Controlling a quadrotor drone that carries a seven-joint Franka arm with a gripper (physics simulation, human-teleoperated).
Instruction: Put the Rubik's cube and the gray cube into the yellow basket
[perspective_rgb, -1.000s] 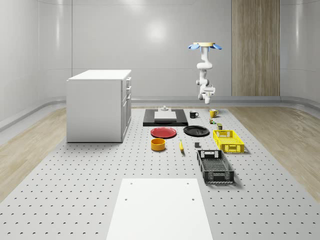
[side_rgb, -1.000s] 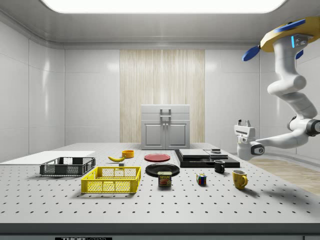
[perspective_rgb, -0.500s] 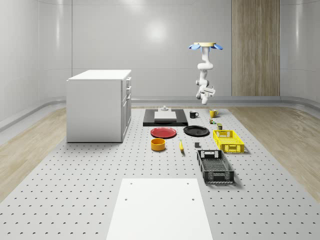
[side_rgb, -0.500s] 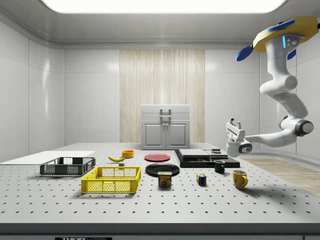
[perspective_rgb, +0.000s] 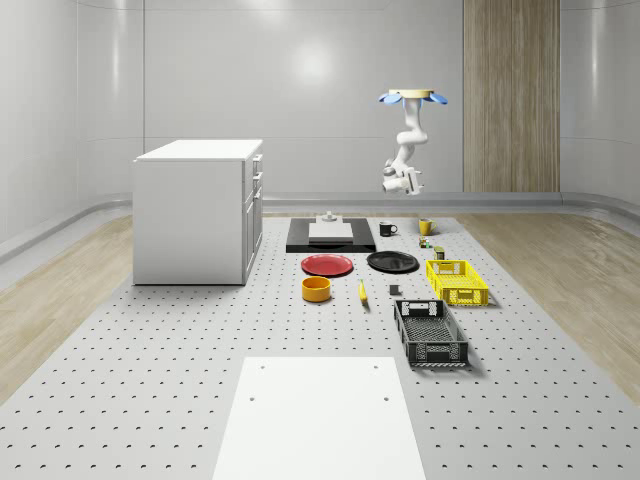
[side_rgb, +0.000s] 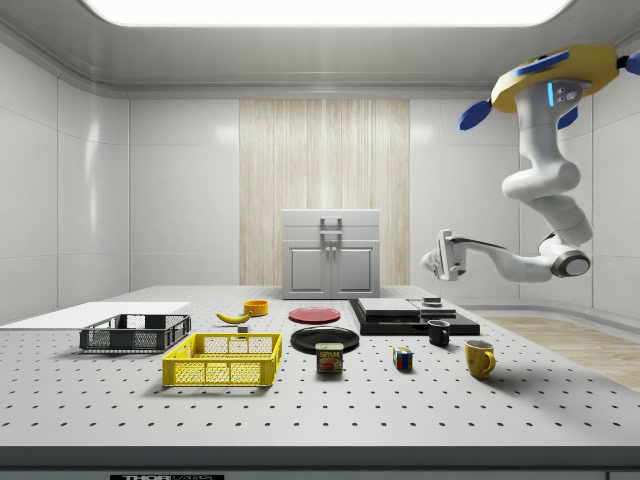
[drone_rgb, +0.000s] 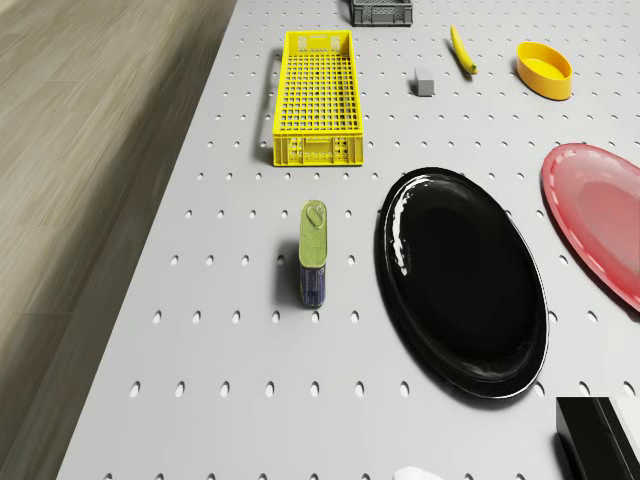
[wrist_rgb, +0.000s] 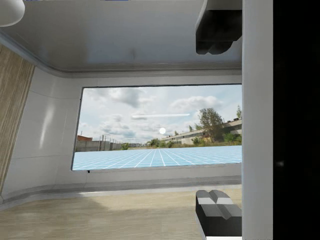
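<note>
1. Robot position: the drone (side_rgb: 555, 80) is hovering high above the table (side_rgb: 330, 415) end at the side view's right, roughly over the yellow mug (side_rgb: 479, 357). The arm is hanging below it, folded, and reaching level toward the side view's left.

2. End effector: the gripper (side_rgb: 443, 255) is pointing sideways, well above the black mug (side_rgb: 438, 333). In the wrist view the 2 fingers (wrist_rgb: 215, 30) are standing wide apart with nothing between them, so the jaws are parted and carrying no load. The gripper is looking across the room at a window, not down at the table, which suggests a transit pose and not a grasp approach.

3. Task items:
- The Rubik's cube (side_rgb: 403, 358) is sitting on the table between the Spam can (side_rgb: 328, 357) and the yellow mug, below and slightly left of the gripper in the side view.
- The gray cube (drone_rgb: 424, 82) is sitting just beside the yellow basket (drone_rgb: 318, 95), outside it, near the banana (drone_rgb: 461, 50).
- The yellow basket is holding neither cube.

4. Judgement: neither placement is done. The Rubik's cube is lying nearer the gripper, so it is likely the first pickup; the wrist needs turning downward first
</note>
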